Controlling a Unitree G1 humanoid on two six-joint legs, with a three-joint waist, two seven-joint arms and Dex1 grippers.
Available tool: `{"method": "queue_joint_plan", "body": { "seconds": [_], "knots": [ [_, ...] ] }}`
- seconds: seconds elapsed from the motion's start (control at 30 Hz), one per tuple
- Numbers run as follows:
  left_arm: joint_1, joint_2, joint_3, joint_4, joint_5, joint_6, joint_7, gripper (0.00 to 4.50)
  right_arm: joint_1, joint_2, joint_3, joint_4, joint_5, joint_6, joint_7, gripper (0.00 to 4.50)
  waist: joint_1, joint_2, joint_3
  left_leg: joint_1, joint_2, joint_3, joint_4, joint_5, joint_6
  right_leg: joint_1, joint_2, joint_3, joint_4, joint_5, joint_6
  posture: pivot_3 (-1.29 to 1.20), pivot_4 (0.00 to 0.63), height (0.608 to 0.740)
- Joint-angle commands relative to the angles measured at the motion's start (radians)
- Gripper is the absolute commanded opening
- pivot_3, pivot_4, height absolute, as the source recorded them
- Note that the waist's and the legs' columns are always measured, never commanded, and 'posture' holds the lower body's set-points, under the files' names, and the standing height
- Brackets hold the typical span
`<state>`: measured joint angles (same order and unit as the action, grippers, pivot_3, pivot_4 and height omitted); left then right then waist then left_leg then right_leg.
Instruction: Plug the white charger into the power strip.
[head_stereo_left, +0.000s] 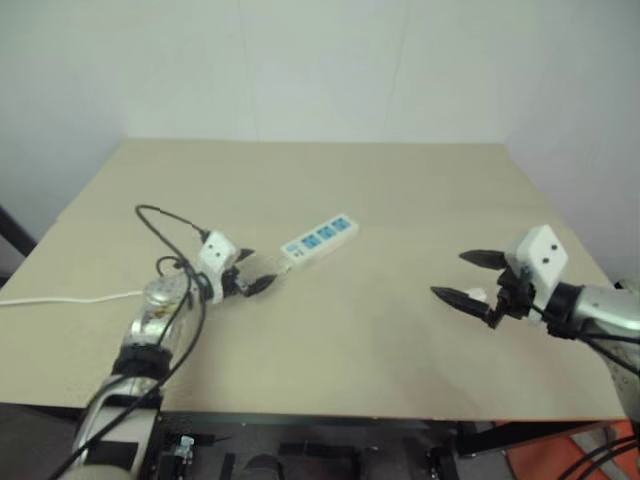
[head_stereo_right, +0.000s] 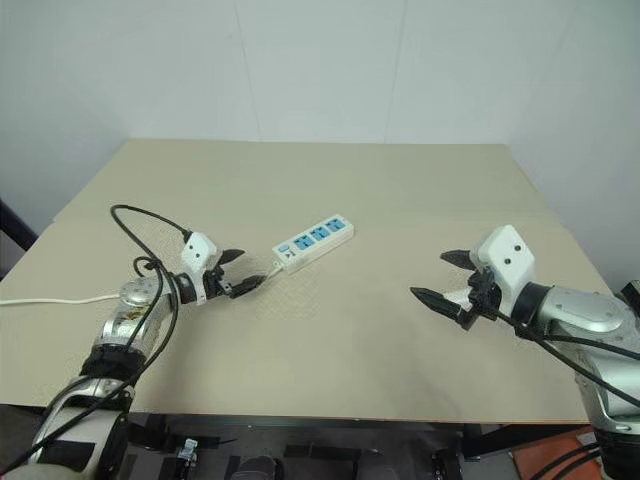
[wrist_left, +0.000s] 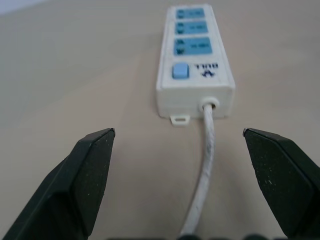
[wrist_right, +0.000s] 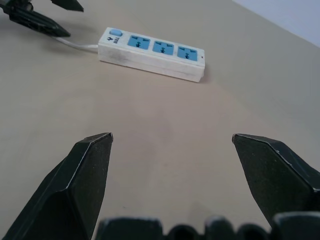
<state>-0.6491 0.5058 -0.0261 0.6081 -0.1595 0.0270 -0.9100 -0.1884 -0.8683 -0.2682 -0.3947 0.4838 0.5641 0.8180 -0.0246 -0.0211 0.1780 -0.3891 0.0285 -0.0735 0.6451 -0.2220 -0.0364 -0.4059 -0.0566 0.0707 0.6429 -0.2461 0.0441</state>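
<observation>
The power strip (head_stereo_right: 314, 241) lies mid-table (head_stereo_right: 400, 340), its cord (wrist_left: 205, 170) trailing toward the left edge. Bare tabletop surrounds it toward every other edge, except for the white charger by the right gripper.

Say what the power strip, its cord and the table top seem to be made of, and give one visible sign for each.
Power strip: probably hard plastic, white and smooth with a slight sheen; moulded edges and inset blue socket faces.
Cord: likely rubbery or vinyl sheathing, matte white; it bends softly along the table.
Table: looks like laminate or painted board, flat beige and matte; no grain shows, so wood cannot be confirmed.
</observation>
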Motion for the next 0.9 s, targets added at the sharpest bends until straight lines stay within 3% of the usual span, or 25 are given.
{"method": "queue_joint_plan", "body": {
  "seconds": [0.03, 0.5, 0.7, 0.87, 0.9],
  "knots": [
    [-0.007, 0.020, -0.026, 0.013, 0.032, -0.001, -0.032, 4.08, 0.001, 0.007, -0.050, -0.048, 0.015, -0.017, -0.021, 4.50, 0.001, 0.000, 0.000, 0.000, 0.000, 0.000, 0.000, 0.000, 0.000, 0.000, 0.000, 0.000, 0.000, 0.000, 0.000, 0.00, 0.150, 0.740],
    [0.014, -0.032, -0.047, 0.079, 0.074, -0.018, 0.000, 0.04, -0.016, 0.005, -0.047, -0.044, 0.021, -0.027, -0.014, 4.50, 0.003, 0.000, 0.000, 0.002, 0.000, 0.000, 0.001, 0.000, 0.000, 0.002, 0.000, 0.000, 0.002, -0.001, 0.001, 0.00, 0.150, 0.740],
    [0.219, 0.050, -0.021, -0.248, -0.045, 0.033, -0.165, 0.04, -0.025, 0.008, -0.031, -0.035, 0.018, -0.032, -0.004, 4.50, -0.009, 0.000, 0.000, 0.002, 0.000, 0.000, 0.000, 0.000, 0.000, 0.001, -0.001, 0.000, 0.002, 0.000, 0.000, 0.00, 0.150, 0.740],
    [0.420, 0.137, 0.031, -0.462, -0.091, 0.111, -0.164, 0.04, -0.026, 0.012, -0.016, -0.031, 0.016, -0.038, 0.005, 4.50, -0.015, 0.000, 0.000, 0.004, 0.000, 0.000, 0.000, 0.000, 0.000, 0.002, -0.001, 0.000, 0.003, -0.001, 0.000, 0.00, 0.150, 0.740],
    [0.446, 0.144, 0.043, -0.479, -0.094, 0.122, -0.148, 0.32, -0.031, 0.013, -0.011, -0.027, 0.015, -0.041, 0.008, 4.50, -0.016, 0.000, 0.000, 0.004, 0.001, 0.000, 0.000, 0.000, 0.000, 0.002, 0.000, 0.000, 0.003, -0.002, 0.003, 0.00, 0.150, 0.740]
  ]
}}
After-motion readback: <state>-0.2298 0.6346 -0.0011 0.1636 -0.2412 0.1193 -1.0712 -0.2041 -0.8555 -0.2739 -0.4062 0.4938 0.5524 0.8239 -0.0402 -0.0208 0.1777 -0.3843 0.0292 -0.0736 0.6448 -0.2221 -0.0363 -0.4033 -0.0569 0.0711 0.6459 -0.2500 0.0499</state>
